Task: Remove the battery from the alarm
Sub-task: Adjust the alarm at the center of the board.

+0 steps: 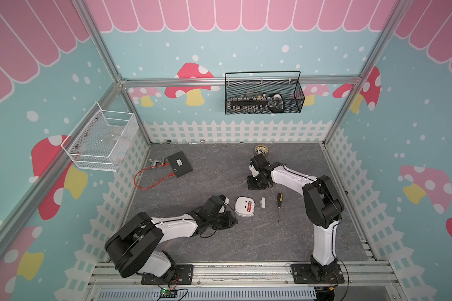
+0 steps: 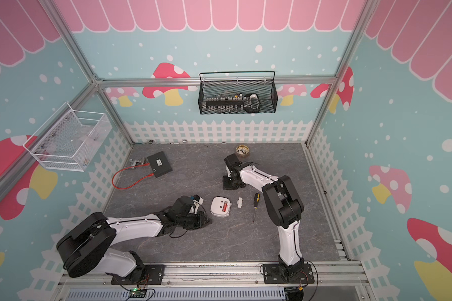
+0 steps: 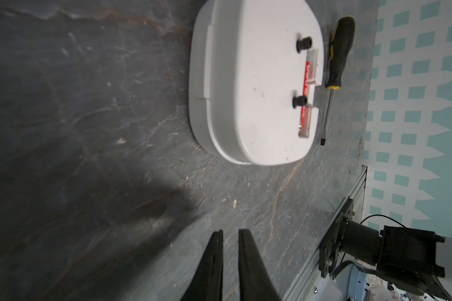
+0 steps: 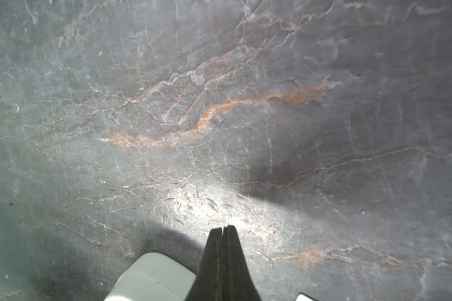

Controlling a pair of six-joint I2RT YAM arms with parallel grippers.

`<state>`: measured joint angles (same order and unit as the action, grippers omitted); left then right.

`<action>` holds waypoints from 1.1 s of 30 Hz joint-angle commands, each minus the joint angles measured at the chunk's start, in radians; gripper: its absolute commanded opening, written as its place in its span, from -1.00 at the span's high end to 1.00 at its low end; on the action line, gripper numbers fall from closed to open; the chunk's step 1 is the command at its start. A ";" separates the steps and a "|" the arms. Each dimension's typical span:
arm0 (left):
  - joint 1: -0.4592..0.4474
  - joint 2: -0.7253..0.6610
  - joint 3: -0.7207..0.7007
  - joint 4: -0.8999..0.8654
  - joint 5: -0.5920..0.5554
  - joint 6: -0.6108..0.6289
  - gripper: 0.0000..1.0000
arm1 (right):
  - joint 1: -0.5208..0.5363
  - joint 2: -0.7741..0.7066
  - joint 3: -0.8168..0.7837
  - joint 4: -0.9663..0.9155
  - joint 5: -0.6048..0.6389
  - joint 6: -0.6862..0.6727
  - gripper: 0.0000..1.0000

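Note:
The alarm lies face down mid-table, its white back up. The red battery sits in the open recess of that back. In the left wrist view the alarm shows two black knobs beside the battery. My left gripper is low over the table just left of the alarm, not touching it; its jaws stand a narrow gap apart with nothing between them. My right gripper points down at bare table behind the alarm, shut and empty.
A white cover plate and a screwdriver lie right of the alarm. A black box with a red cable lies at the back left, a small round dish at the back. Wire baskets hang on the walls.

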<state>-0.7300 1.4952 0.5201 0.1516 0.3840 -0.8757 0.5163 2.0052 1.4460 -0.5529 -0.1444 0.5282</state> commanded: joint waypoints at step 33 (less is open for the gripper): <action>0.130 0.166 0.142 0.072 -0.018 0.081 0.69 | 0.089 -0.148 -0.202 0.036 -0.044 0.027 1.00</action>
<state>-0.6159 1.6524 0.6273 0.2314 0.4004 -0.8284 0.5697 1.8709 1.2690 -0.5003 -0.1425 0.5358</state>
